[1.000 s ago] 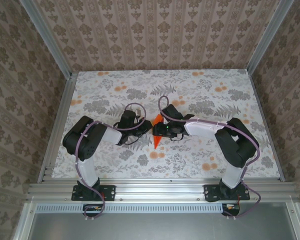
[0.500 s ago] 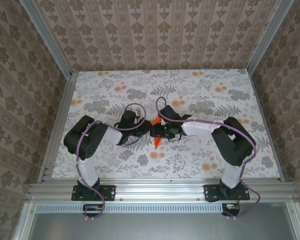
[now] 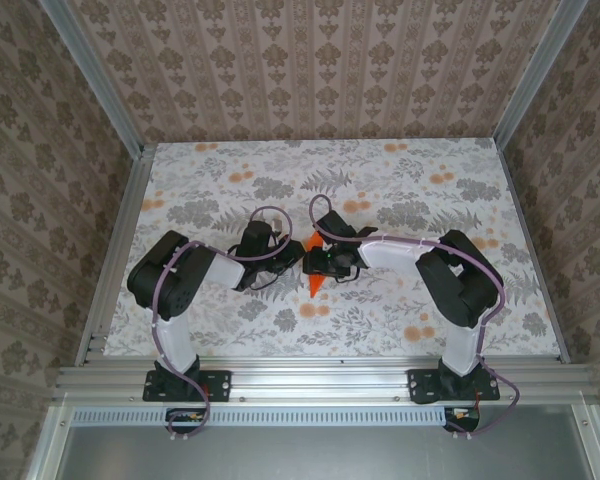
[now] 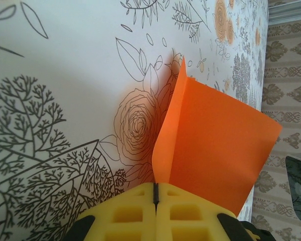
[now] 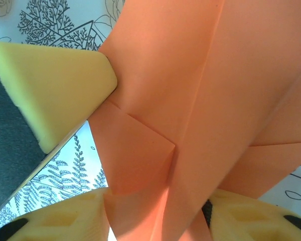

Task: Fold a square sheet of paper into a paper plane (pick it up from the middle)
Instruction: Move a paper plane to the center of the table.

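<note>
The square sheet of paper (image 3: 314, 283) is bright orange, partly folded with creases, and is held up off the table between the two grippers at the middle. My left gripper (image 3: 288, 256) is shut on one edge of it; in the left wrist view its yellow pads (image 4: 125, 211) are pressed together on the paper (image 4: 215, 145), which curls upward. My right gripper (image 3: 318, 263) straddles the folded paper (image 5: 190, 100) from the right. Its pads (image 5: 65, 221) stand apart with the folds between them (image 5: 155, 211). The left gripper's yellow finger (image 5: 45, 85) touches the paper's left side.
The table (image 3: 410, 300) has a floral print with pale orange blotches (image 3: 414, 332). Patterned walls and metal frame rails (image 3: 115, 260) close in the sides. Both arms' cables (image 3: 270, 212) loop above the grippers.
The right arm has shifted slightly to the left, closer onto the paper. Less orange shows above the grippers. The left gripper has stayed shut on the paper.
</note>
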